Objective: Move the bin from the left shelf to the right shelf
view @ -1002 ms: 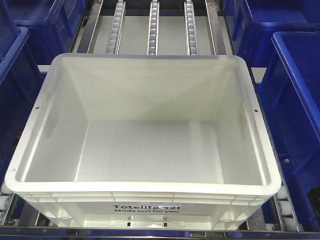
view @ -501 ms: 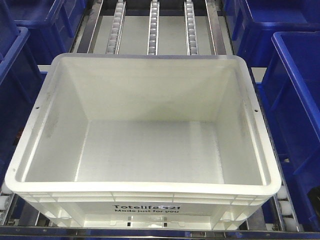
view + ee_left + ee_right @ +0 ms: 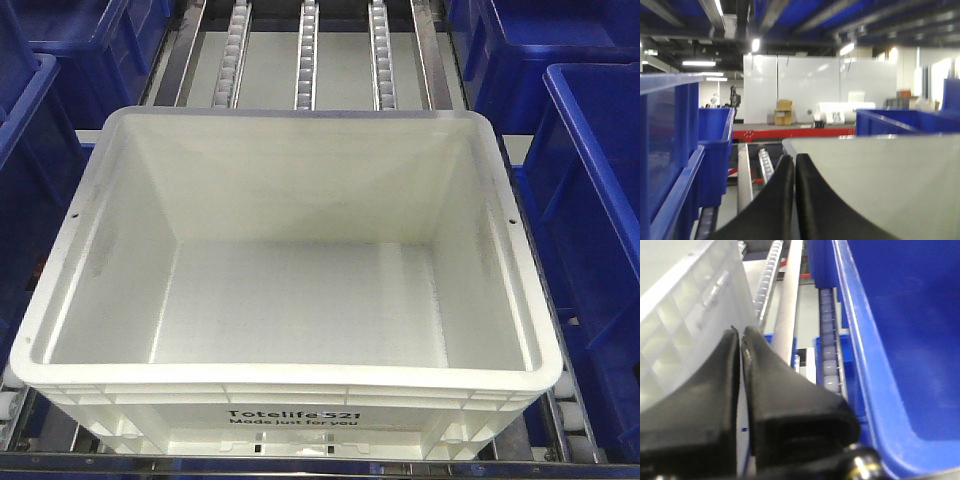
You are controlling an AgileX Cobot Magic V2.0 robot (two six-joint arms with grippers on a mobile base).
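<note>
The bin has not moved since the earlier pictures: it sits in the same spot, and only the black words [image 3: 292, 417] on its front side look a bit sharper. The bin is big, white and empty. It rests on the roller tracks [image 3: 307, 55] of the shelf, at their front end, so the tracks show bare behind it. A dark blue crate [image 3: 590, 220] stands just beside it on the right and another blue crate [image 3: 25, 150] on the left, with more blue ones farther back. In the left wrist view the left pincer [image 3: 794, 159] is clenched, with its two black fingers [image 3: 775, 200] pressed together and nothing between them. The white wall of the bin [image 3: 880, 185] is just to the right of the fingers and behind them. A tall blue crate [image 3: 670, 150] is on the left, and a roller track [image 3: 764, 165] runs between the two. Far away there is a white wall [image 3: 815, 85], with brown boxes [image 3: 784, 111] on a red beam [image 3: 790, 132]. In the right wrist view the right pincer [image 3: 740, 335] is clenched too, with just a thin dark line between its fingers [image 3: 775, 390] and nothing held. The ribbed white side of the bin [image 3: 680, 305] is close on the left. I cannot tell if the fingers touch it. A blue crate [image 3: 900, 340] fills the right side, and a row of rollers [image 3: 829, 340] lies between that crate and the pincer.
</note>
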